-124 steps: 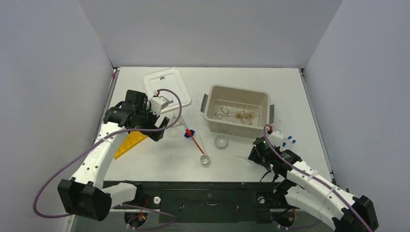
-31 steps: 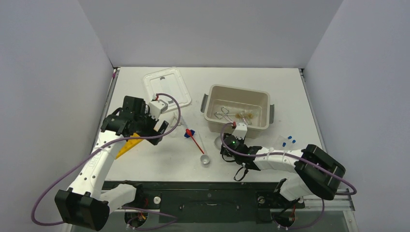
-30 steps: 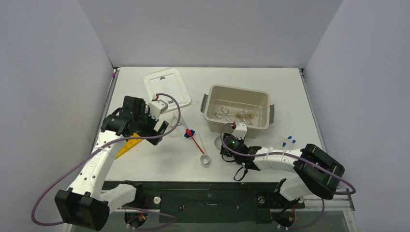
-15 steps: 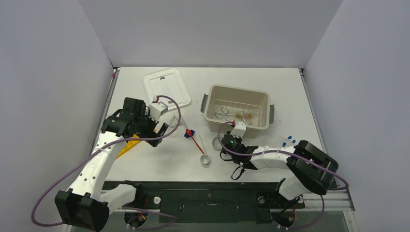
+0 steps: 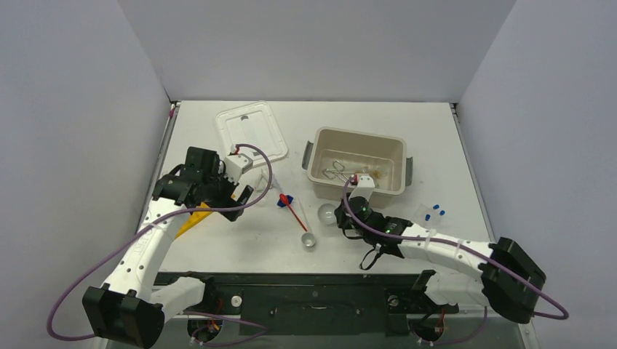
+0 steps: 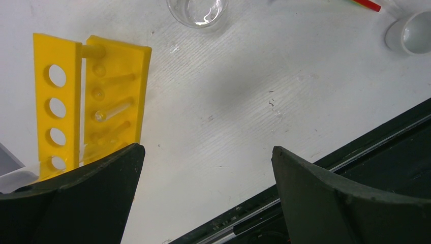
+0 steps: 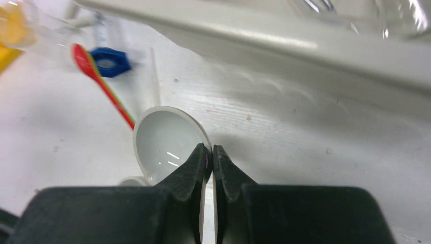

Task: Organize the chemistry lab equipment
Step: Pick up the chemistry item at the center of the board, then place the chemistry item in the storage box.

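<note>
Right gripper [image 7: 211, 152] pinches rim of glass dish [image 7: 165, 140] (thin edge, may slip). Next: lift gently, carry to beige tub [image 5: 360, 134]. Left gripper [image 6: 206, 150] spread, idle.

One tub [image 5: 356, 133], one lid [image 5: 263, 128], one dish [image 7: 163, 141]

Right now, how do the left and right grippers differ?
The left gripper is wide open; the right gripper is pinched shut. The left holds nothing, beside the yellow tube rack; the right grips the rim of the glass dish, near the beige tub. Both are black.
</note>
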